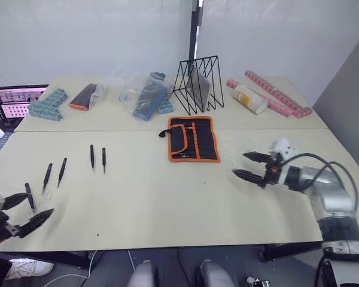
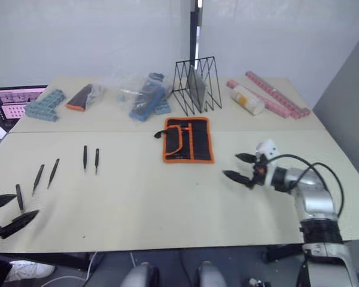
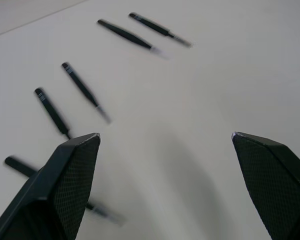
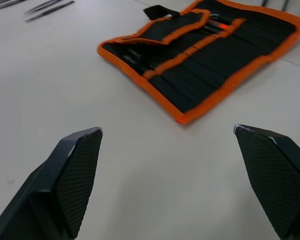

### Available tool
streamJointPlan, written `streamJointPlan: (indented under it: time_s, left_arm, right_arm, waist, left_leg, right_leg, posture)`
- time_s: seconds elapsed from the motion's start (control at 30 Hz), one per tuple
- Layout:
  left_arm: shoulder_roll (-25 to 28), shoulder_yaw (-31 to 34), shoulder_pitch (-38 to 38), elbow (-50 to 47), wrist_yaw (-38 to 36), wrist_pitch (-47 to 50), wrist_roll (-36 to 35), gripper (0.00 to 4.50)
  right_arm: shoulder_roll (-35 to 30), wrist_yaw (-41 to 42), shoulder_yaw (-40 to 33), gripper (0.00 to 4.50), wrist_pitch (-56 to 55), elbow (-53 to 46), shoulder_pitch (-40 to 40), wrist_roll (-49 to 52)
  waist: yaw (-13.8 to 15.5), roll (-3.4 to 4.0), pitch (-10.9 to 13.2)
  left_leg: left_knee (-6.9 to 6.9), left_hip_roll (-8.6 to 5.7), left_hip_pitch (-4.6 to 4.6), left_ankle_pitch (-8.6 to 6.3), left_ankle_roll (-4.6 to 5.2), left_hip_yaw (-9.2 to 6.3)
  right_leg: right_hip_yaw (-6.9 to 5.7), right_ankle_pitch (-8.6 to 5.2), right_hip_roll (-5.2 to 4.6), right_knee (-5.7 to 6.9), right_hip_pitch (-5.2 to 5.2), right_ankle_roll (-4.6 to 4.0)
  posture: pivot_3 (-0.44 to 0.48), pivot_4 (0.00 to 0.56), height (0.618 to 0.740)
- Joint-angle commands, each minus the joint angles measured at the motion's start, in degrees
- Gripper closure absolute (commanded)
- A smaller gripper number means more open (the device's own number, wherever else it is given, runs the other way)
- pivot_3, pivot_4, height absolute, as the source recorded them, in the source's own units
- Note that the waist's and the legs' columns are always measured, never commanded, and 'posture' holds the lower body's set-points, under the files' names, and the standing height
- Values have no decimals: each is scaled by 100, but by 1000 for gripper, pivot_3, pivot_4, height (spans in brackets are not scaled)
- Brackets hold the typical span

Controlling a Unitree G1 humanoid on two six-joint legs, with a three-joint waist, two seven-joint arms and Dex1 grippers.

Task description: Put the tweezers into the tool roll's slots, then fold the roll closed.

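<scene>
The tool roll [image 1: 193, 139] lies open and flat at the table's middle, black with orange edging, its strap [image 1: 163, 133] at its left end. The slots [image 4: 210, 55] run in rows across its inner face. Several slim black tweezers [image 1: 91, 156] lie spread over the left half of the table. The nearest one [image 1: 29, 196] lies just by my left gripper [image 1: 39, 203], which is open low at the front left edge. My right gripper [image 1: 239, 164] is open and holds nothing. It hovers right of the roll's front corner, pointing towards it.
At the back stand a black wire rack [image 1: 198, 84], blue bins [image 1: 48, 103], a bagged black-and-orange pouch [image 1: 87, 95], plastic bags [image 1: 146, 94], a white bottle [image 1: 249, 98] and pink strips [image 1: 278, 94]. A screen [image 1: 12, 101] sits off the left edge.
</scene>
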Motion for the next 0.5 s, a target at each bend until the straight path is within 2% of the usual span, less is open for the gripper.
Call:
streamJointPlan:
  time_s: [0.03,0.17,0.33,0.5]
  left_arm:
    - [-206,-22,58,-1040,453,390,-279,0]
    - [-499,-349,-15,-2090,994,865,-540,0]
    - [-712,-814,-178,-2680,1500,1168,-529,0]
    - [-845,-1339,-296,-2964,1882,1289,-317,0]
  right_arm:
    - [234,-501,56,32,337,-454,-265,42]
    - [795,-1171,259,32,1022,-516,-883,41]
    - [1433,-1840,552,32,1688,-166,-1551,-91]
    - [2052,-2638,417,32,1683,900,-2145,-295]
  waist:
    - [28,0,0]
    - [40,0,0]
    - [28,-1,-1]
    - [38,-1,-1]
  left_leg:
    - [0,0,0,0,0,0]
    - [5,-8,0,0,0,0]
    - [3,-4,2,0,0,-2]
    - [1,-9,1,0,1,-1]
  right_leg:
    - [1,0,0,-1,0,0]
    - [6,0,-3,-2,5,1]
    - [6,1,8,2,3,-1]
    - [7,2,5,3,2,-3]
  posture:
    - [0,150,685]
    - [0,150,685]
    - [0,150,685]
    - [0,150,685]
